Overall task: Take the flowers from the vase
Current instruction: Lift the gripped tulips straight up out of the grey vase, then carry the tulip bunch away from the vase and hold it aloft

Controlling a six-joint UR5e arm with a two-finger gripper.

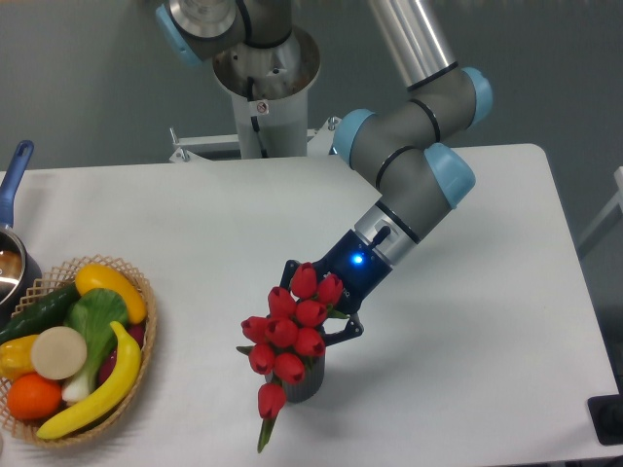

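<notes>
Tulips (pixel 290 329), about ten, fill one vase (pixel 305 386) beside one gripper (pixel 326 316).

My counter (pixel 467 321) looks smooth matt white, the basket (pixel 146 336) woven wicker, the flowers (pixel 290 336) glossy red, my claw (pixel 326 311) black plastic.

The arm reaches down from the upper rear toward the table's front, wrist angled left and downward, blue light lit. The gripper (pixel 313 313) is raised (its black fingers mostly hidden), so its opening cannot be judged.
</notes>
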